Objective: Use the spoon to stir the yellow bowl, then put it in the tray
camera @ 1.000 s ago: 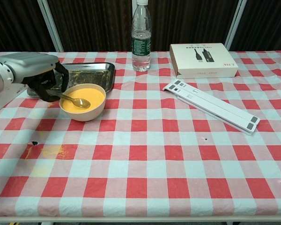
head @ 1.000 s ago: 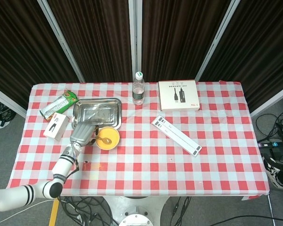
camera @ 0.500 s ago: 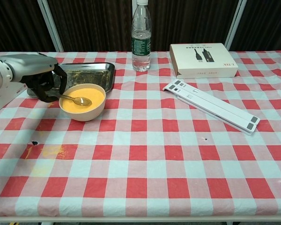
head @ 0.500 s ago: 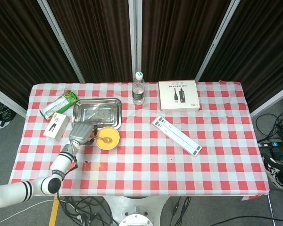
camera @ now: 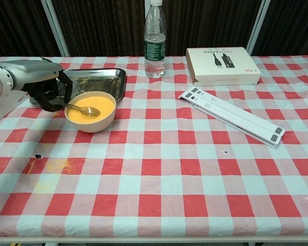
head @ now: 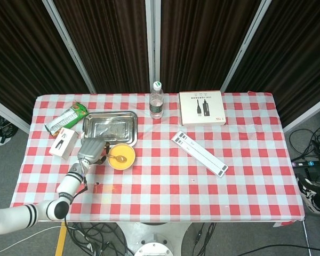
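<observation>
A yellow bowl stands on the checked cloth just in front of the metal tray. My left hand is at the bowl's left rim and holds the handle of a metal spoon. The spoon's scoop lies over the bowl's yellow inside, a little left of centre. The tray looks bare inside. My right hand shows only at the right edge of the head view.
A water bottle stands to the right of the tray. A white box sits at the back right, a long white strip in front of it. A snack packet and small carton lie left of the tray. A yellow stain marks the cloth.
My left hand has drawn slightly left and back with the spoon; the scoop has shifted a little within the bowl. Nothing else has moved.
</observation>
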